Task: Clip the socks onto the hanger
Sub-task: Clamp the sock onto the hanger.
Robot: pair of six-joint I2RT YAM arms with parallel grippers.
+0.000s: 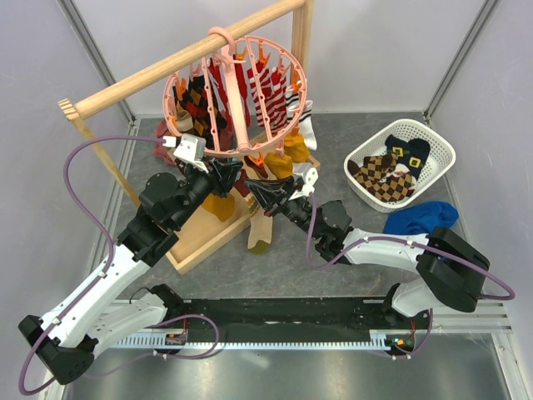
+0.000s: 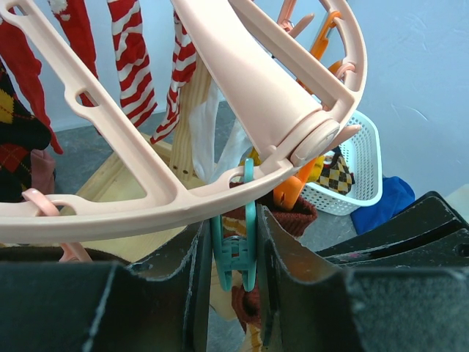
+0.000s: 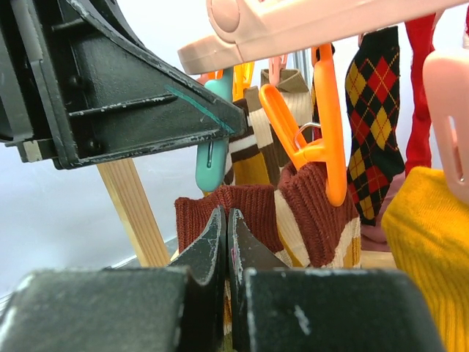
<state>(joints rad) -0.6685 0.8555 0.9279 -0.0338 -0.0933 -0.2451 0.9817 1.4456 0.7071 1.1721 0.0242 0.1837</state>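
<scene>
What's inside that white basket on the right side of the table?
The white basket holds brown-and-cream argyle socks and black socks with yellow buckle marks, piled loosely. They overlap, so whatever lies beneath them is hidden.

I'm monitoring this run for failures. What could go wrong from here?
The left gripper squeezes the teal clip; it could slip free and shut before the sock enters.
The right gripper seems to pinch the brown sock only at its cuff edge, so it may pull loose.
The hanger hangs free and could swing away when pushed.
</scene>
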